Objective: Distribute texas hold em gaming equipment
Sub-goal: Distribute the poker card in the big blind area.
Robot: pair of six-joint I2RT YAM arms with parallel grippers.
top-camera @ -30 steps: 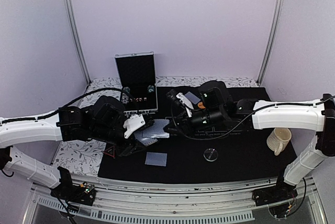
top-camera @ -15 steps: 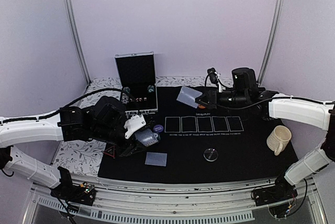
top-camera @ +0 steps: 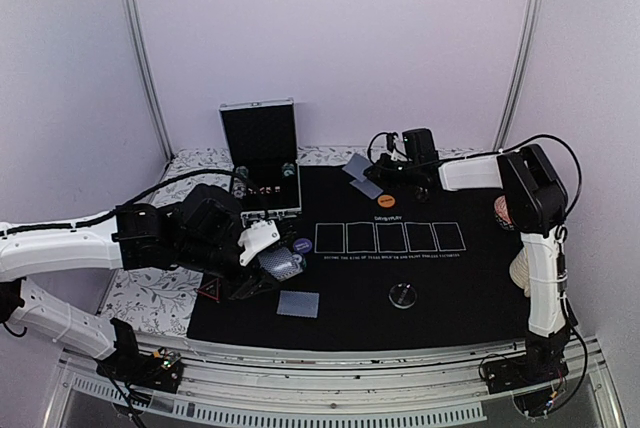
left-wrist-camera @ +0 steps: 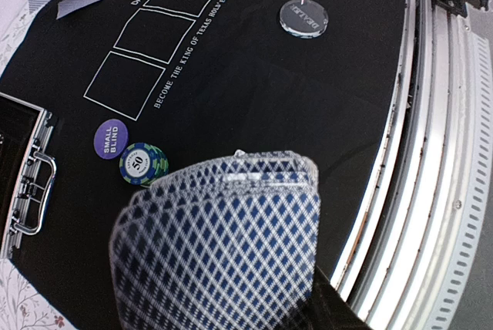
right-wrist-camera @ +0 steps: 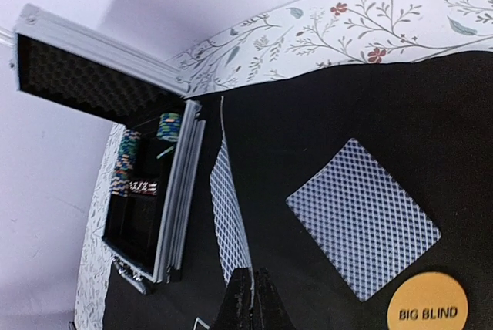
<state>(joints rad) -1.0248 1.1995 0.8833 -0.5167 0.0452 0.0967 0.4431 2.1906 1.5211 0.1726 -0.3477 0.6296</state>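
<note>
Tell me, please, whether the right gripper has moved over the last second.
Yes. The right gripper, jaws shut on a card, has pulled back from over the white rectangles toward the far edge of the mat, beside the orange disc.

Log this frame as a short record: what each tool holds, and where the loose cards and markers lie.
left tool: holds card stack, left side of mat
right tool: shut on single card, far side of mat
far flat card: beside BIG BLIND disc
near flat card: front of mat
SMALL BLIND disc: beside green chip
dealer disc: front of mat, right of near flat card
</note>
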